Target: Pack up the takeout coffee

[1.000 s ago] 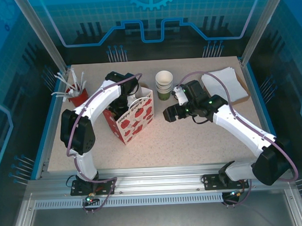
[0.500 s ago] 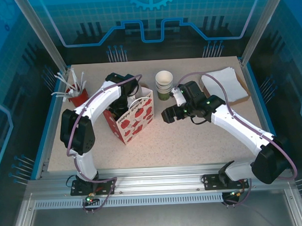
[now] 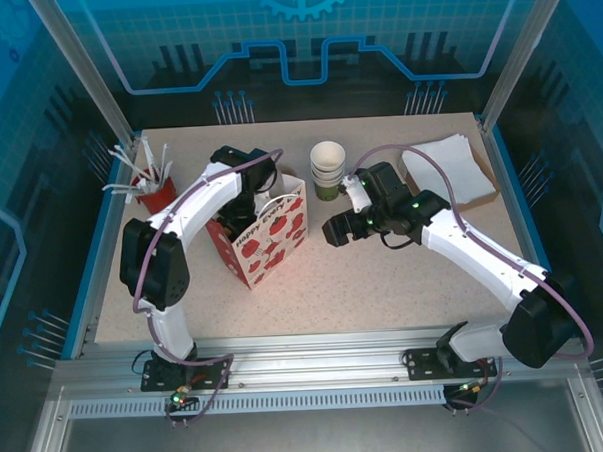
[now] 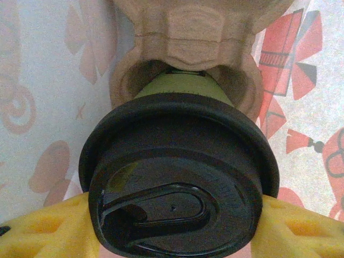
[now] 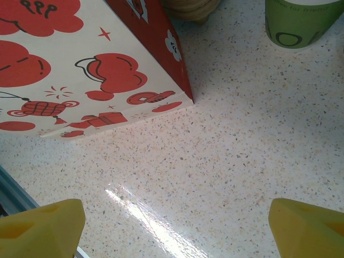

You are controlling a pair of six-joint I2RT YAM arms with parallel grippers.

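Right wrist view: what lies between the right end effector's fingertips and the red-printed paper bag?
Bare speckled table: in the right wrist view, nothing lies between the open right end effector and the paper bag.

Bright, even light, with a glare streak on the table [image 5: 141, 214].

The speckled desk [image 3: 384, 282] carries a red-and-white gift bag [image 3: 272, 237] left of centre, stacked paper cups [image 3: 327, 171] near its far right corner, a red holder of white straws [image 3: 158, 197] far left, and white napkins [image 3: 449, 169] at the right rear.
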